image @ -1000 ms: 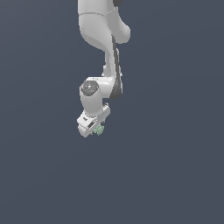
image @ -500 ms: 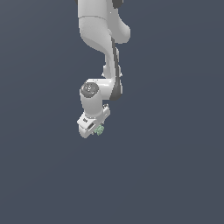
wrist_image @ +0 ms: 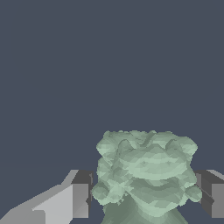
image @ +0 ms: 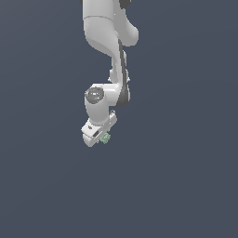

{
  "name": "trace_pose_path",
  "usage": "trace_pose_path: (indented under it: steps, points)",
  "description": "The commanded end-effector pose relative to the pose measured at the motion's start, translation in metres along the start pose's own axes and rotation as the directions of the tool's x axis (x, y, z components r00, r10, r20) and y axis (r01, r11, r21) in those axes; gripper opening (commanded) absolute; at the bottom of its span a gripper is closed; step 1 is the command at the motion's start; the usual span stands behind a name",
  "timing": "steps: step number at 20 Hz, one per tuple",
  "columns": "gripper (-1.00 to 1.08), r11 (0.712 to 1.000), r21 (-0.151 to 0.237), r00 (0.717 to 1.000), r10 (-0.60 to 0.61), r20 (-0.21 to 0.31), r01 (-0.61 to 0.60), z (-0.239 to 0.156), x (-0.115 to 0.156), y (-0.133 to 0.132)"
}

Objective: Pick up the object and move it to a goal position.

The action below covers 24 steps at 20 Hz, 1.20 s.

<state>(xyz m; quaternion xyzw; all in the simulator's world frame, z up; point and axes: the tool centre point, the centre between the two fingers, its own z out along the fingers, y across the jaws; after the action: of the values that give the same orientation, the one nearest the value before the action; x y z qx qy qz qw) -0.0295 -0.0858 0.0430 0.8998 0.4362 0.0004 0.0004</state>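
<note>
Object: pale green knobbly lump, tiny against the white arm, sitting at the lower tip of the hand, at about 5 to 6 o'clock from the round wrist joint in the exterior view.
Left finger: in the wrist view the pale grey finger with its dark pad lies at 9 o'clock of the lump, its pad touching or just short of the bumpy edge.
Lump close up: it fills the space between the two fingers, irregular and roundish, its surface all small bumps.
Right finger: the other finger sits at 3 o'clock of the lump, close against its side.
Gripper: gripper has its jaws wide apart around the lump, holding it from both sides.
Surroundings: plain dark blue-grey ground all round; no goal marker shows in either view.
Step in hand: by my reading, carrying the held lump toward the goal.
Doing it well: keep the squeeze steady, since the knobbly surface gives only small contact patches; move smoothly without sharp wrist turns, so the lump does not roll out between the pads.
</note>
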Motion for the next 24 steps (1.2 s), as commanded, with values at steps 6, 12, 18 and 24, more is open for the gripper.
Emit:
trace_pose_path:
  steps: [6,12,18,24]
  points:
    - [-1.0,1.0,-0.001,1.0,0.0,-0.001,0.0,-0.023,0.002,0.017]
    - [-1.0,1.0,0.0,1.0,0.0,-0.001,0.0,-0.057,0.005,0.043]
    - [-1.0,1.0,0.001,1.0,0.0,-0.002,0.0,-0.099,0.008,0.076]
    - [-1.0,1.0,0.001,1.0,0.0,-0.002,0.0,-0.138,0.011,0.106]
